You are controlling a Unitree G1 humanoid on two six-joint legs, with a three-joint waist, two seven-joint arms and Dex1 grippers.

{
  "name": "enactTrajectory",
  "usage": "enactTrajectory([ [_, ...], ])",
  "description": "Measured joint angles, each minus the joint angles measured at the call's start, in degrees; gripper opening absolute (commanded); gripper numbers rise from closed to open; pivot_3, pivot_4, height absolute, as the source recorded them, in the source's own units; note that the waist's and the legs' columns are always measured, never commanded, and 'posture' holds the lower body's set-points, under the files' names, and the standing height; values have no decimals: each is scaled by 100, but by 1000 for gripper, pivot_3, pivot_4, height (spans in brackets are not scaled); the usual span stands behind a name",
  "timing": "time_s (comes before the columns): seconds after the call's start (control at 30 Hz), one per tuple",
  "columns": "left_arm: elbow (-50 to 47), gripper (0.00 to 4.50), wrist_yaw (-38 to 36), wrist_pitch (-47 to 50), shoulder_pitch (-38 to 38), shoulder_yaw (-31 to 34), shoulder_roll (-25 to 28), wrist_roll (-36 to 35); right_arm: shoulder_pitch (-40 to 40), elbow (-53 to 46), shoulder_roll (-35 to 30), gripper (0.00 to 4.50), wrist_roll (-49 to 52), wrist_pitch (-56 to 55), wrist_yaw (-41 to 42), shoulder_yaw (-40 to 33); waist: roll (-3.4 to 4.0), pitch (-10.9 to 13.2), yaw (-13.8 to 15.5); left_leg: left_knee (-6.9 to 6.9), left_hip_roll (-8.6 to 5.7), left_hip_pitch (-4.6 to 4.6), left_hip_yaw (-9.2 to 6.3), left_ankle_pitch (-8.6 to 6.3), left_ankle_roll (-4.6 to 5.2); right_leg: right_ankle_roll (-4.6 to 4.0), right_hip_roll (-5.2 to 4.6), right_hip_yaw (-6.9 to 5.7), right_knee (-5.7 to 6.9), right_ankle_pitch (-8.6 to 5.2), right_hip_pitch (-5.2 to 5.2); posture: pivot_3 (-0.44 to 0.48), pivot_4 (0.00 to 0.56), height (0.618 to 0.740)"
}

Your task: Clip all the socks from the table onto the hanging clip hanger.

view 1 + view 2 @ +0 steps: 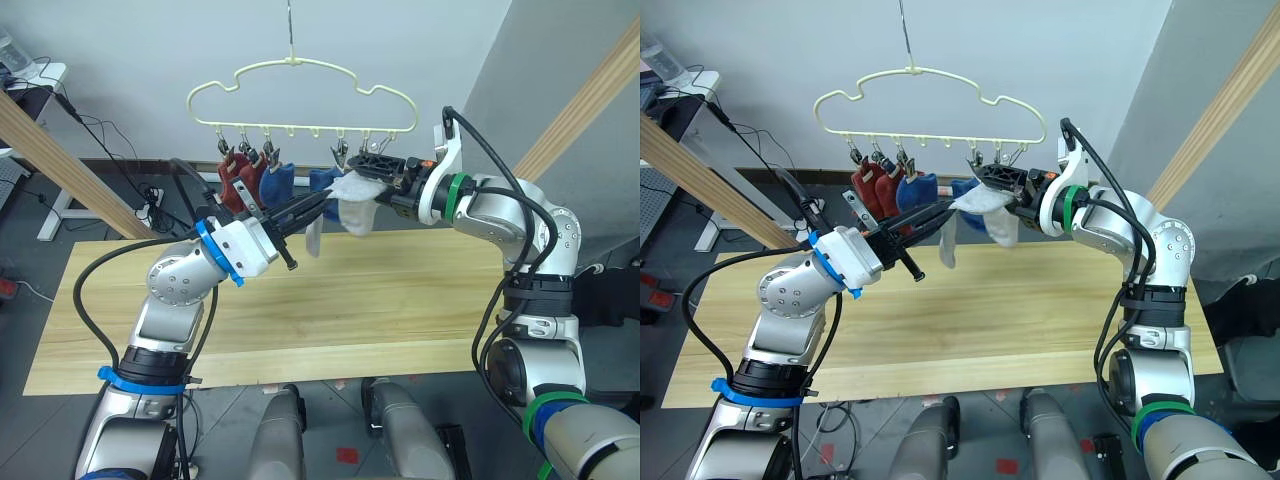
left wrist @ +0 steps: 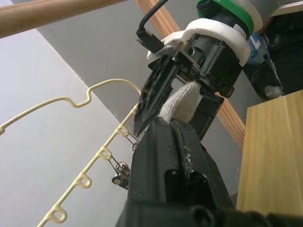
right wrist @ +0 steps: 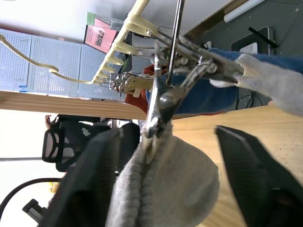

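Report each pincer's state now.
Left pincer: shut on the light grey sock.
Right pincer: open, fingers either side of the same sock at a clip.

Pale-yellow cloud-shaped clip hanger point(image 1: 300, 95) hangs by its hook above the far edge of the table point(image 1: 330, 305), a long pale wood plank top, bare. Two rust red socks point(image 1: 236, 178) hang clipped at the hanger's left side, then two blue socks point(image 1: 277, 182), the second blue partly hidden. A light grey sock point(image 1: 357, 200) sits just under a right-side clip; another grey piece point(image 1: 313, 232) dangles below-left.
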Motion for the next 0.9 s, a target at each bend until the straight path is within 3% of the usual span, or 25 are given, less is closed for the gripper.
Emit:
enactTrajectory([
  [0.3,-5,0,6,376,-28,-169,-33,8,328,-160,-795,4477,43,236,276,-80,0,0,27,0,-2,-1,-2,0,0,0,-2,0,-2,0,2,-32,333,740],
  [0.47,-59,1089,-110,1257,-2,-241,-129,-436,802,-788,-2233,4500,-260,876,1555,-2,8,5,55,2,-8,-5,3,-1,1,1,-6,2,-6,-1,0,-46,335,740],
  [0.67,-609,2739,-251,3547,226,-93,-111,-1717,1428,-2282,-3292,4500,-2551,746,4086,470,8,6,-27,2,13,5,-6,-1,1,2,22,-1,-5,-1,1,-57,335,740],
  [0.77,-896,3612,-336,4507,467,189,223,-2287,1890,-2762,-3639,4500,-3966,24,5274,1066,8,7,-51,2,19,10,-3,-1,1,2,29,1,1,-2,-3,-49,335,740],
  [0.87,-1088,4441,-385,5620,1060,882,842,-2941,2384,-3128,-4085,4500,-5872,-1484,6575,1749,8,10,-74,2,29,13,1,-1,0,4,35,-1,-6,-3,-3,-29,338,740],
  [0.9,-1176,4474,-373,5895,1292,1115,982,-3091,2469,-3101,-4014,4500,-6371,-1966,6902,1864,8,11,-71,2,29,13,3,-1,-1,4,35,0,-6,-3,-3,-22,334,740],
])
